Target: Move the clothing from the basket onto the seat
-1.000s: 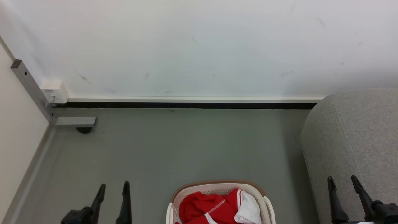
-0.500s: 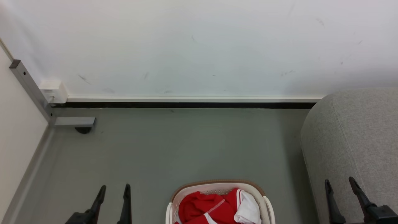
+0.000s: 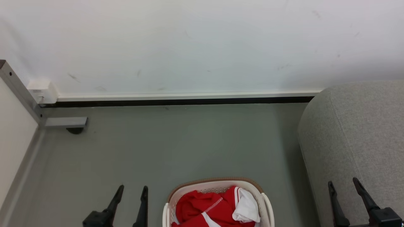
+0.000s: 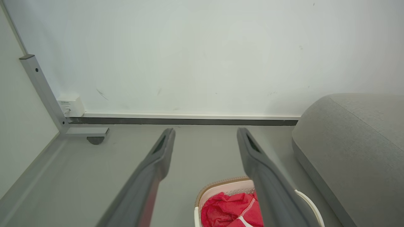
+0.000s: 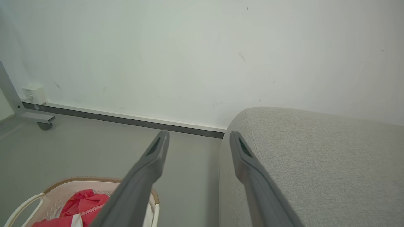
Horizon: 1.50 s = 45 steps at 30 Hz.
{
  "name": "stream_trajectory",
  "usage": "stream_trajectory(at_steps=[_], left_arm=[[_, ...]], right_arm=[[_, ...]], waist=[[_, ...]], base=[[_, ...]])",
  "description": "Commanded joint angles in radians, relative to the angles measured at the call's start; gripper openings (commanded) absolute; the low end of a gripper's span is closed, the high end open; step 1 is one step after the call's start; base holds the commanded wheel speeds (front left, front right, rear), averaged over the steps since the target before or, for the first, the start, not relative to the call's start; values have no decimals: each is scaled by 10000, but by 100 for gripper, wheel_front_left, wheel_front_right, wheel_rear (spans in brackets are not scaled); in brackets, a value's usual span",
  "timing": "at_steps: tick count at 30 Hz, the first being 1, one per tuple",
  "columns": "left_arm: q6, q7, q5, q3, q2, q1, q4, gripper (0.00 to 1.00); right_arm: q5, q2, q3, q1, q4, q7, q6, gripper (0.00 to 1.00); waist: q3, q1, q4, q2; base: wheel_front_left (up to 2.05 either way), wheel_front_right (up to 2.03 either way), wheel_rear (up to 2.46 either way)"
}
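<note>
The far side is being closed off by a faintly scuffed white wall (image 3: 202, 47), edged below by a white skirting strip (image 3: 183, 94) over a black band. The grey-green floor (image 3: 189, 142) is being lit evenly. At the left corner a grey metal post (image 3: 19, 88) is being braced by a floor bar (image 3: 64, 122) on a dark caster (image 3: 75, 130), beside a white box (image 3: 41, 91). The floor's right edge is being occupied by the grey seat (image 3: 356, 132).

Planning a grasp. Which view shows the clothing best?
Head view: the clothing lies unobstructed, red folds and white panel visible. In both wrist views a finger covers part, leaving a red patch.
</note>
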<state>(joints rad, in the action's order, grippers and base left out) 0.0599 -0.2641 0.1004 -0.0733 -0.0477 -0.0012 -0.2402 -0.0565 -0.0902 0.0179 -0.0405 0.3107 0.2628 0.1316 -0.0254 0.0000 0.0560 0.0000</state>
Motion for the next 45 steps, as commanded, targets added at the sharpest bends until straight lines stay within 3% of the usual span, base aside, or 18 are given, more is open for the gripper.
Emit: stream_trajectory(at_steps=[1,8,15,21,27,32,39,45], left_arm=[[-20,-7,174,-123,-53,-159,-61,100],[55,-7,138,-1313,-51,-1140,-868,100],[61,169,-137,-2961,-55,-2923,-2611,100],[-264,1108,-317,-4249,-64,-4656,-4119,100],[-560,2845,-213,-5154,-56,-6127,-5860,100],[-892,3904,-98,-5623,-62,-7154,-6941,100],[-1420,4403,-372,-5937,-52,-8387,-8401,100],[-1421,4484,-578,-6183,-61,-9125,-9233,100]], right_arm=[[-93,-59,6,-153,-40,27,-17,100],[-242,-151,-42,-535,-220,16,-17,100],[-474,-120,-223,-1399,-539,15,-19,100],[-813,20,-353,-2225,-984,15,-19,100],[-1083,148,-566,-2919,-1391,15,-19,100],[-1249,245,-681,-3350,-1642,15,-19,100],[-1525,363,-915,-3715,-1943,15,-19,100],[-1560,395,-1056,-3796,-2082,15,-19,100]], waist=[[-131,0,115,0],[-951,0,559,0],[-2400,0,1200,0],[-3836,0,1681,0],[-5113,0,2161,0],[-5940,0,2490,0],[-6642,0,2680,0],[-6840,0,2624,0]], base=[[0,0,0],[0,0,0],[0,0,0],[0,0,0],[0,0,0],[0,0,0],[0,0,0],[0,0,0]])
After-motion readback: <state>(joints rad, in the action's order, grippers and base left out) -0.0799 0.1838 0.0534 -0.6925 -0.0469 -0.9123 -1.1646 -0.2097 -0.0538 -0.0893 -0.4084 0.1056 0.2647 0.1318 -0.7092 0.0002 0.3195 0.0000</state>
